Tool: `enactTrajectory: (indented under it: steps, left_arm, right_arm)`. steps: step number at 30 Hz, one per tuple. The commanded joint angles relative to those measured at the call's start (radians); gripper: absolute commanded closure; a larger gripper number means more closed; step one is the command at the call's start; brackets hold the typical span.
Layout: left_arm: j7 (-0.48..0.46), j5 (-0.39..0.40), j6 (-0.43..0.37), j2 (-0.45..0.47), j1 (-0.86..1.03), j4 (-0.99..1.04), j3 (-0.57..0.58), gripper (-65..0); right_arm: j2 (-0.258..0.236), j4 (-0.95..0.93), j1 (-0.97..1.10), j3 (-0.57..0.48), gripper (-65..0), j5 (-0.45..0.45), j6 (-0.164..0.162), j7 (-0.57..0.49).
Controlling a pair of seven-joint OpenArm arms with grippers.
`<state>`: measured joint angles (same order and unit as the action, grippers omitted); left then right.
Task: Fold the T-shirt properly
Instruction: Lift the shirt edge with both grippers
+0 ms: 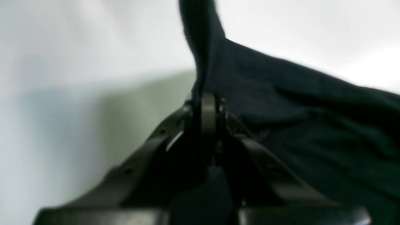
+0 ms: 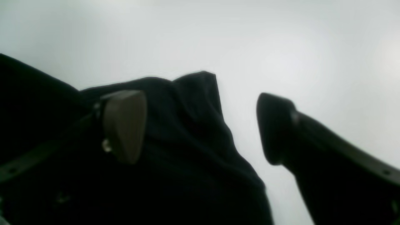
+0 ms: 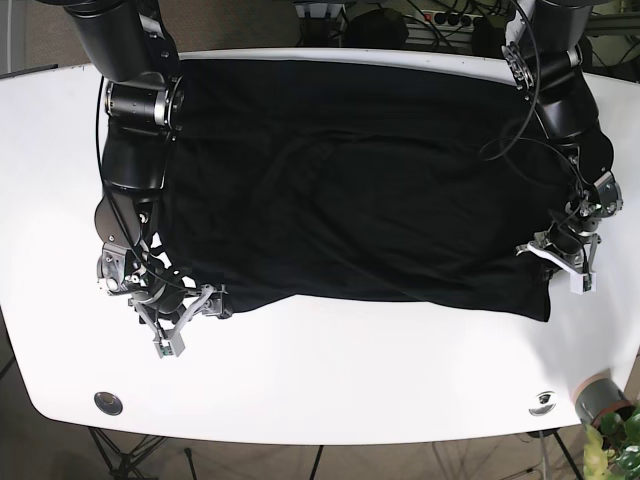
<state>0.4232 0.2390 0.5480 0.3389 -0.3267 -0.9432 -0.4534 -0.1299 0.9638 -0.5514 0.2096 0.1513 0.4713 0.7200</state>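
Black cotton T-shirt (image 3: 350, 170) lies flat, unfolded; left gripper (image 1: 207, 107) clamps hem at 4 o'clock, right gripper (image 2: 200, 128) open at 8 o'clock. No folds yet.

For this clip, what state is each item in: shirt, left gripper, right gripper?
T-shirt: spread flat on the table, unfolded, near edge wrinkled.
Left gripper: shut on the T-shirt, cloth pinched between its fingers.
Right gripper: open, one finger over the T-shirt corner, the other over bare table.
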Motion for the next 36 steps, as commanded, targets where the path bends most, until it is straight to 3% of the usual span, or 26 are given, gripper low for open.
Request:
enactTrajectory:
  steps: [1, 8, 13, 16, 22, 24, 26, 29, 36]
  left_arm:
    - [-0.028, 0.016, 0.005, 0.021, -0.024, -0.020, -0.002, 0.0]
    - [-0.028, 0.018, 0.007, 0.024, 0.002, -0.021, -0.002, 0.0]
    - [-0.028, 0.018, 0.007, 0.024, 0.004, -0.021, -0.002, 0.0]
    - [-0.028, 0.018, 0.007, 0.022, 0.004, -0.021, -0.002, 0.0]
    - [-0.028, 0.018, 0.007, 0.025, 0.004, -0.021, -0.003, 0.0]
    - [-0.028, 0.020, 0.007, 0.025, 0.004, -0.021, -0.003, 0.0]
    - [-0.028, 0.020, 0.007, 0.025, 0.004, -0.026, -0.003, 0.0]
    - [-0.028, 0.021, 0.008, 0.025, 0.004, -0.029, -0.003, 0.0]
    - [-0.022, 0.067, 0.062, 0.022, 0.004, -0.084, -0.048, 0.0]
  right_arm:
    - [-0.007, -0.050, -0.037, -0.002, -57.1, 0.011, 0.004, -0.052]
    - [-0.012, -0.199, -0.039, -0.003, -56.1, 0.009, 0.004, -0.202]
    - [-0.012, -0.227, -0.040, -0.003, -55.0, 0.009, 0.005, -0.207]
    - [-0.007, -0.227, -0.037, -0.003, -44.5, 0.011, 0.007, -0.205]
    - [-0.007, -0.227, -0.037, -0.003, -7.0, 0.014, 0.007, -0.205]
    - [-0.007, -0.225, -0.042, -0.003, -1.6, 0.014, 0.007, -0.205]
    - [-0.007, -0.223, -0.043, -0.003, -3.8, 0.014, 0.007, -0.205]
    - [-0.011, -0.179, -0.045, -0.003, -2.2, 0.014, 0.007, -0.201]
    - [-0.009, 0.007, -0.042, -0.003, -2.2, 0.012, 0.007, -0.067]
